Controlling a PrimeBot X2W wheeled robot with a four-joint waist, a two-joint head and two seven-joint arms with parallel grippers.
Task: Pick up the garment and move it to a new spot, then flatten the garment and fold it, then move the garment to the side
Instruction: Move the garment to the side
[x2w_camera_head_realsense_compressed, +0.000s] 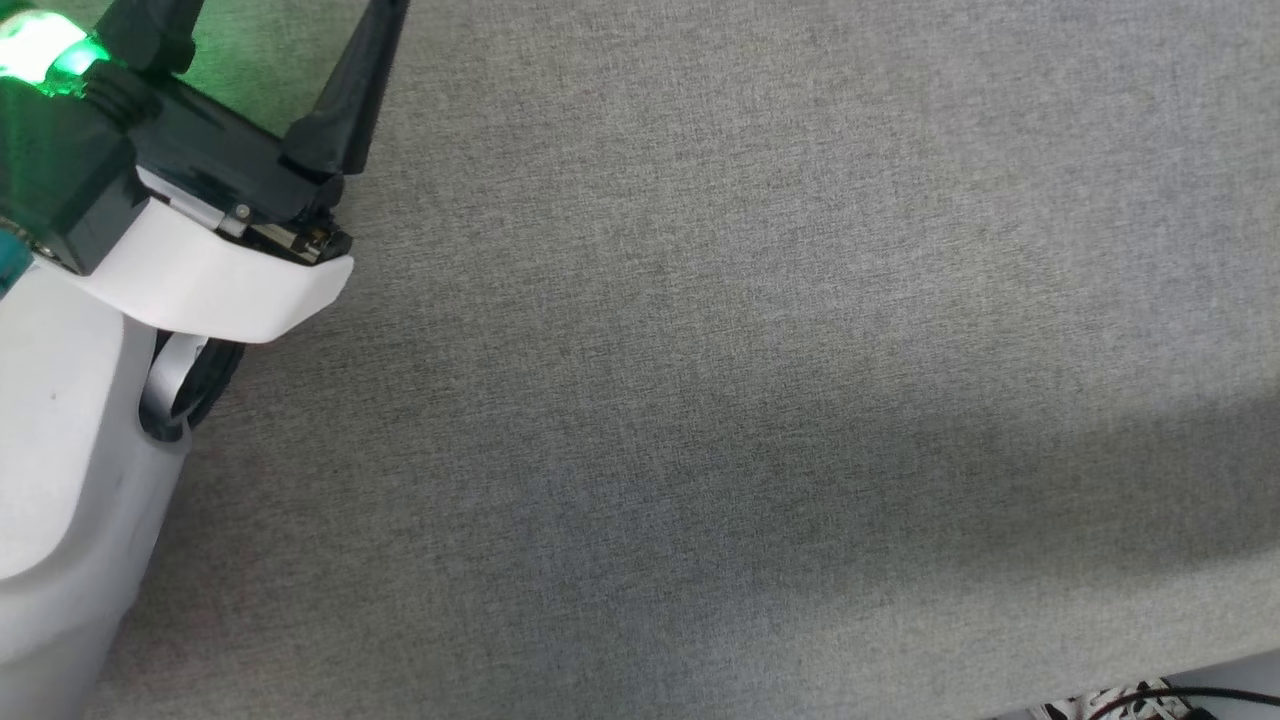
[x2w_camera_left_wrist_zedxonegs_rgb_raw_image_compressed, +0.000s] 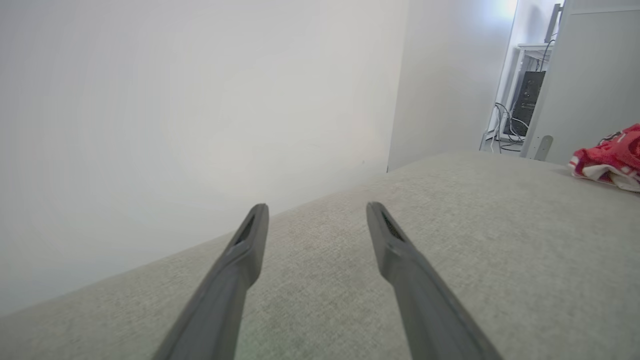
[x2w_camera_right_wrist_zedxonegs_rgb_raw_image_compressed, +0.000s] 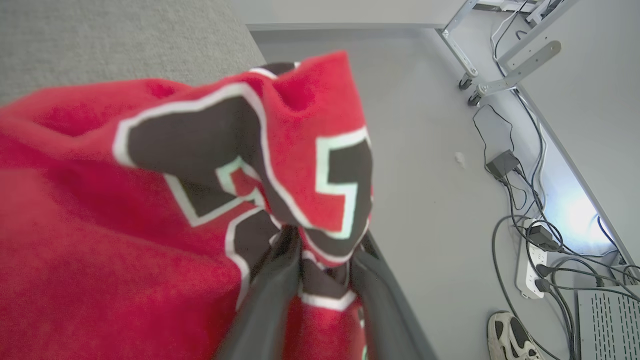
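left gripper (x2w_camera_left_wrist_zedxonegs_rgb_raw_image_compressed: 316, 220) jaws wide, nothing between, low over grey surface (x2w_camera_head_realsense_compressed: 700, 350) | right gripper (x2w_camera_right_wrist_zedxonegs_rgb_raw_image_compressed: 327, 260) jaws narrow, fold of red shirt (x2w_camera_right_wrist_zedxonegs_rgb_raw_image_compressed: 100, 260) between the fingers — can't tell if clamped | shirt bunched at the surface's edge, well apart from left gripper — floor cables (x2w_camera_right_wrist_zedxonegs_rgb_raw_image_compressed: 540, 240) beside it
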